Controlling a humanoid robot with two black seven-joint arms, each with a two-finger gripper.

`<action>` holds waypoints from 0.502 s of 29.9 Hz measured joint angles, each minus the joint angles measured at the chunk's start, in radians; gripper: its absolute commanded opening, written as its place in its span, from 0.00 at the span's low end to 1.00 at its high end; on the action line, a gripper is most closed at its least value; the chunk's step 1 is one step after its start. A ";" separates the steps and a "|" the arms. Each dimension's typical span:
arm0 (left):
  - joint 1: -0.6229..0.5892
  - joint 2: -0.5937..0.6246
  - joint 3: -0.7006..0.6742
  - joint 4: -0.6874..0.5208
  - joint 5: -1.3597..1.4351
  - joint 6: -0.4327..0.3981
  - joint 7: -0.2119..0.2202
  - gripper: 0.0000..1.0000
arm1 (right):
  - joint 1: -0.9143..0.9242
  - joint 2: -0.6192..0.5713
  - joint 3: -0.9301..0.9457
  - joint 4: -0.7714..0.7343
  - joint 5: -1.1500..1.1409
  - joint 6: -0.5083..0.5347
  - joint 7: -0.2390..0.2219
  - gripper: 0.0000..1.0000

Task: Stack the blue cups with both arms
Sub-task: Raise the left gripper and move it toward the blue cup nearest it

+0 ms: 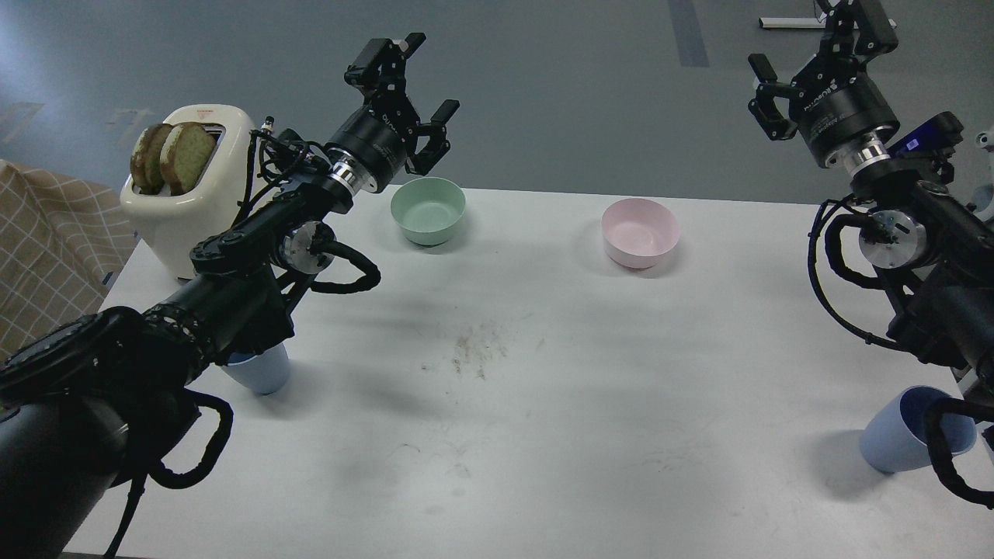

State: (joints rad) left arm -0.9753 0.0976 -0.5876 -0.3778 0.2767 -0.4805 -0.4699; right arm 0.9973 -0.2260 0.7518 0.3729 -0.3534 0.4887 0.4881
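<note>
White table [543,404] holds toaster [194,194], green bowl [428,210], pink bowl [640,232].

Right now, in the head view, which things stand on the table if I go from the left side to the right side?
Toaster with bread slices → left blue cup, partly hidden under the left arm → mint-green bowl → pink bowl → right blue cup.
</note>
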 measured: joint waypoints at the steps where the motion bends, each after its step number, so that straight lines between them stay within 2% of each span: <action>1: 0.000 0.001 0.000 0.000 0.000 0.000 0.000 0.98 | 0.000 0.001 -0.004 0.000 0.002 0.000 0.000 1.00; 15: -0.013 0.016 -0.014 -0.034 -0.005 -0.004 0.000 0.98 | 0.015 0.006 -0.004 0.011 0.011 0.000 0.001 1.00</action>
State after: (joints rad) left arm -0.9886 0.1135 -0.6016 -0.4114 0.2714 -0.4846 -0.4699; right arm 1.0126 -0.2199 0.7475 0.3835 -0.3420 0.4887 0.4888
